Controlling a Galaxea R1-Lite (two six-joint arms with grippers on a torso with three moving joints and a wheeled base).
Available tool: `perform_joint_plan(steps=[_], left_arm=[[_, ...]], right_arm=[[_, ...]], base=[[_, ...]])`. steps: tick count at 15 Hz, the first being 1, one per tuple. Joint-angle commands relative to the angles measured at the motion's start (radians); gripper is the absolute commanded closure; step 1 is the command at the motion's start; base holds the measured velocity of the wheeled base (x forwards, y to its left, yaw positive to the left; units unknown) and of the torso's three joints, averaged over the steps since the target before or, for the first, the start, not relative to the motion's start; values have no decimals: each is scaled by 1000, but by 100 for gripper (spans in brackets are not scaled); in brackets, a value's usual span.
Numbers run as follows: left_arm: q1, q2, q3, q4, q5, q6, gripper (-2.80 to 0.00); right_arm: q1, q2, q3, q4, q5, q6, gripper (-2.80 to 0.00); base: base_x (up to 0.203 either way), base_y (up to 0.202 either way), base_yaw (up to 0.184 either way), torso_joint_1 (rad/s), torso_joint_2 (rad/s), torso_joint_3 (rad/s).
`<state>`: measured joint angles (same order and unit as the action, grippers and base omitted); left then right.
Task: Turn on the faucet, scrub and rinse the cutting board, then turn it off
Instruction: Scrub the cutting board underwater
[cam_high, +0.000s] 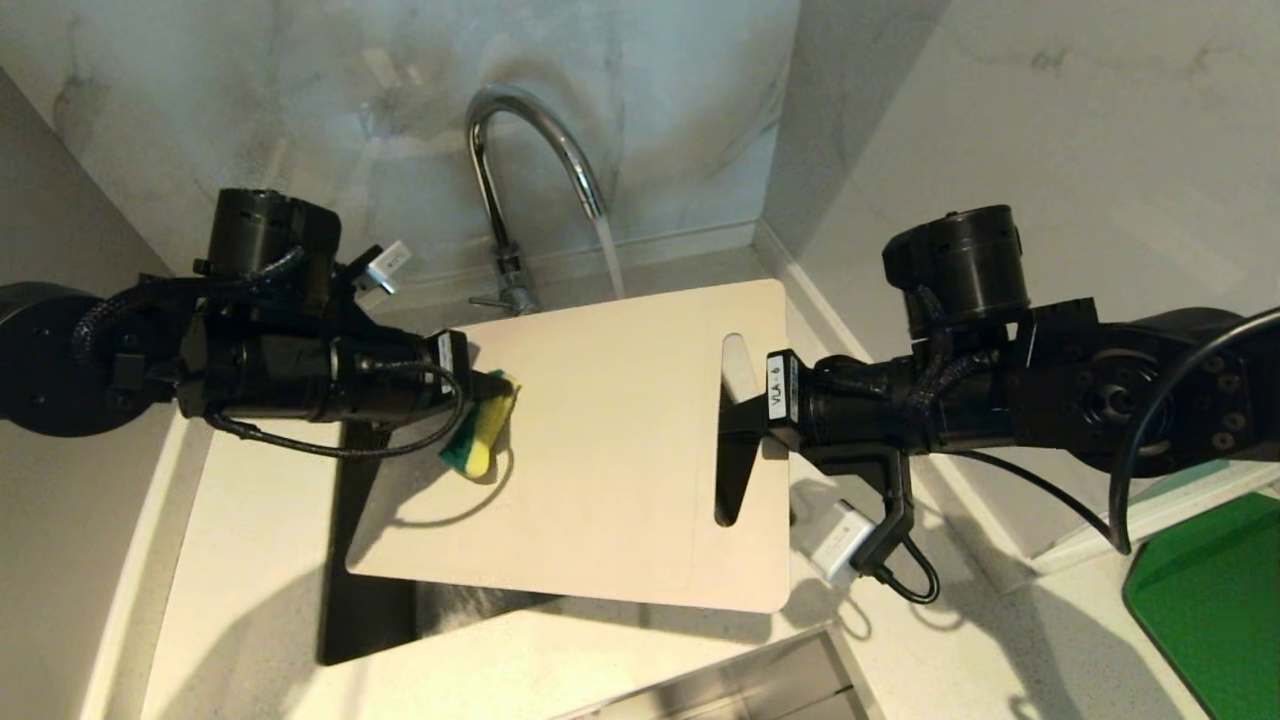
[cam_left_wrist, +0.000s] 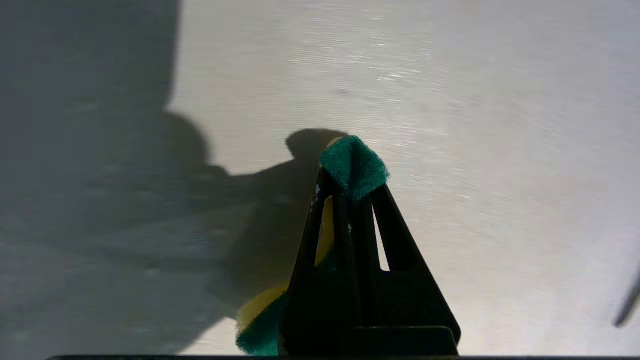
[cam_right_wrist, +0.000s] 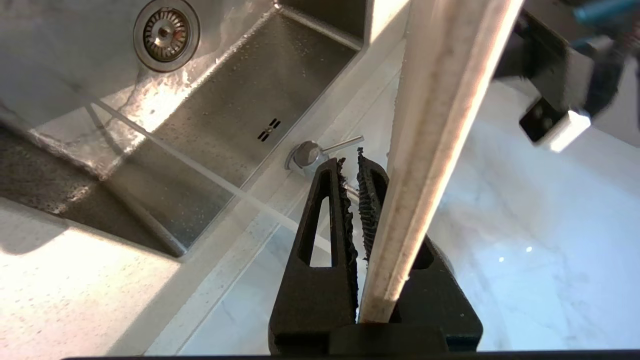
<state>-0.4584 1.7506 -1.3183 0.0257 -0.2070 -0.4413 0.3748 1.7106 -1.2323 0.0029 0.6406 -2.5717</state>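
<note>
Clamped tight on a yellow-and-green sponge (cam_high: 482, 435), the left gripper (cam_high: 492, 386) presses its load against the pale face of the cutting board (cam_high: 600, 450), near the short edge farthest from the handle slot; in the left wrist view the green scouring side pokes out past the closed fingertips (cam_left_wrist: 350, 200), with the board filling everything beyond them. Across the board from it, the right gripper (cam_high: 738, 420) is pinched shut on the slotted end, one finger passing through the handle slot, and holds the board tilted above the sink (cam_right_wrist: 225, 115). Beyond both grippers, toward the wall, the faucet (cam_high: 520, 180) stands with its lever swung out, and a stream of water (cam_high: 610, 255) falls from the spout and passes behind the board's far edge.

Judging by this, the first step is done: the water is on. Scrubbing looks to be in hand, with the sponge on the surface. Whether the board's face is wet or soaped cannot be told. Still ahead, most likely: finishing the scrub, bringing the board's face under the stream to rinse, and shutting the lever.
</note>
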Motion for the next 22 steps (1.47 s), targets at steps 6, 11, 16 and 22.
perform_joint_plan(steps=[6,11,16,22], left_arm=[[109,59,11,-3,-9,35,0],[15,36,28,-28,-10,9,0],[-86,36,-17,-52,-9,-138,0],[-151,14,-38,-63,1,-174,0]], right_arm=[[-2,-16,1,0,4,-10,0],[-2,-19,-3,-1,4,9,0],[-2,-16,0,-1,2,12,0],[-2,-14,-4,-3,2,20,0]], base=[[0,0,0,0,0,0],[0,0,0,0,0,0],[0,0,0,0,0,0],[0,0,0,0,0,0]])
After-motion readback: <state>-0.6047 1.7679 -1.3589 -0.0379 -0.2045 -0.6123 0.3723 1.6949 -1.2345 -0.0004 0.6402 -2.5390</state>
